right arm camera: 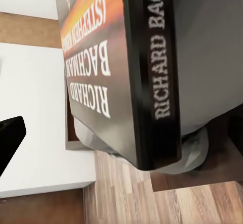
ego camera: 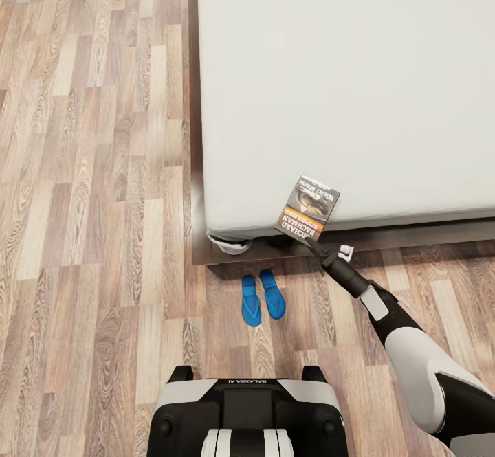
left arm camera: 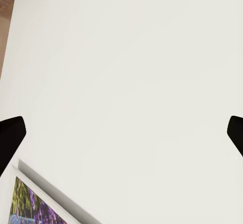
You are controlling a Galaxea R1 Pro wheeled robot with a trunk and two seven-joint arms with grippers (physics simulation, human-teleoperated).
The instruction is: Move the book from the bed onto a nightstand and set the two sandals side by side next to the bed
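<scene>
Between the right claw's open jaws, the book (ego camera: pixel 308 207) lies at the bed's (ego camera: pixel 344 86) near edge; if held by one end, it could slip. Sandals (ego camera: pixel 262 299) lie paired beside the bed.

I see wood-plank floor (ego camera: pixel 89 168), mixed light-brown and grey boards, running lengthwise away from me. Plain white wall (left arm camera: pixel 131 82) ahead of left wrist camera; white-framed lavender picture (left arm camera: pixel 30 206) at its edge. Light even, soft, no hard shadows.
</scene>
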